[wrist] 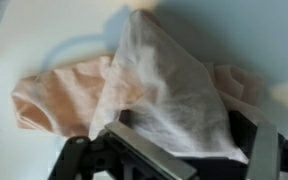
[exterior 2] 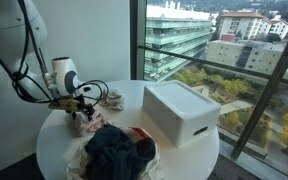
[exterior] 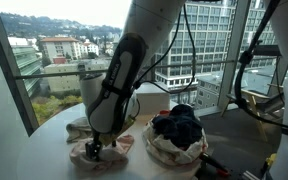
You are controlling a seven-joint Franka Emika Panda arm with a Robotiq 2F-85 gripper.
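In an exterior view, my arm [exterior: 119, 80] comes down from the top. My claw [exterior: 96, 146] is low over the round white counter [exterior: 54, 125]. It is right on a crumpled cloth [exterior: 112, 152] that lies near the edge. The cloth is pale, white and a bit pink. Near it, to one side, sits a pile of clothes [exterior: 179, 125]. The pile has dark blue things on top. Behind the counter is a big window [exterior: 44, 50] with houses outside.

In an exterior view from another place, my claw [exterior 2: 81, 107] is down at the same cloth [exterior 2: 84, 125]. The cloth lies on the counter [exterior 2: 54, 150], on the side where my arm is. The pile of clothes [exterior 2: 119, 150] is just beside the cloth, close to the edge of the counter. A white box [exterior 2: 184, 112] stands on the far side of the pile, next to the window.

In the wrist view, I look down past my claw [wrist: 199, 150]. The cloth [wrist: 164, 80] fills the middle. A white fold of it comes up between my fingers [wrist: 134, 148]. A pink part lies flat on the counter [wrist: 44, 30], off to one side. My two fingers stand apart, one on each side of the white fold. They do not squeeze it.
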